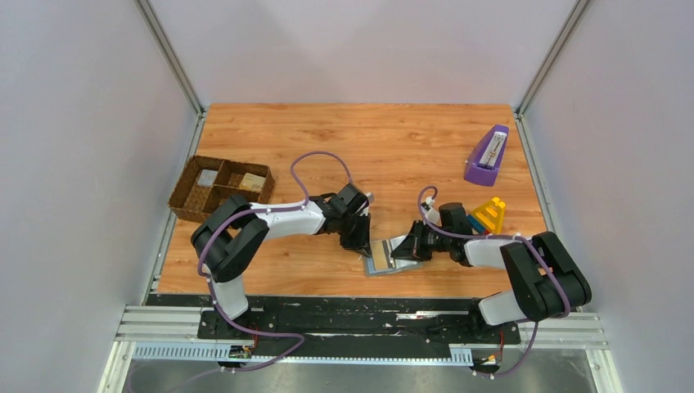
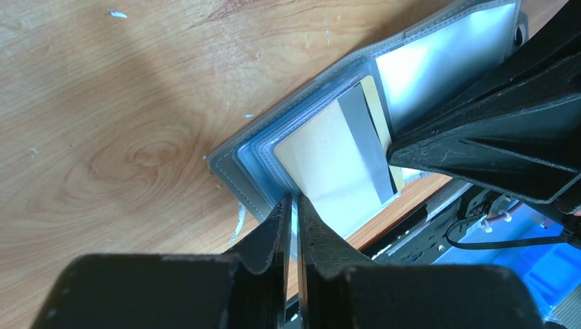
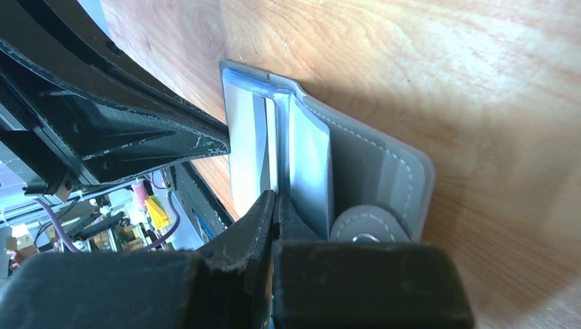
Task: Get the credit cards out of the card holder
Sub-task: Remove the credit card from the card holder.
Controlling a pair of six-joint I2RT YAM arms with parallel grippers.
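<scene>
The card holder (image 1: 393, 258) lies open near the table's front edge, grey outside (image 3: 384, 171), pale blue-grey inside (image 2: 438, 62). A pale tan credit card (image 2: 322, 157) with a grey stripe sits in its left pocket, and a second tan card edge (image 2: 373, 103) shows behind it. My left gripper (image 2: 293, 202) (image 1: 366, 246) is shut on the holder's left edge, pinching a thin blue-grey panel. My right gripper (image 3: 276, 199) (image 1: 409, 246) is shut from the other side, and a thin whitish card edge (image 3: 271, 137) runs into its tips.
A brown woven divided tray (image 1: 219, 190) with cards in it stands at the left edge. A purple object (image 1: 487, 155) sits at the back right, and a yellow and blue toy (image 1: 488, 214) lies beside the right arm. The table's front edge runs just below the holder.
</scene>
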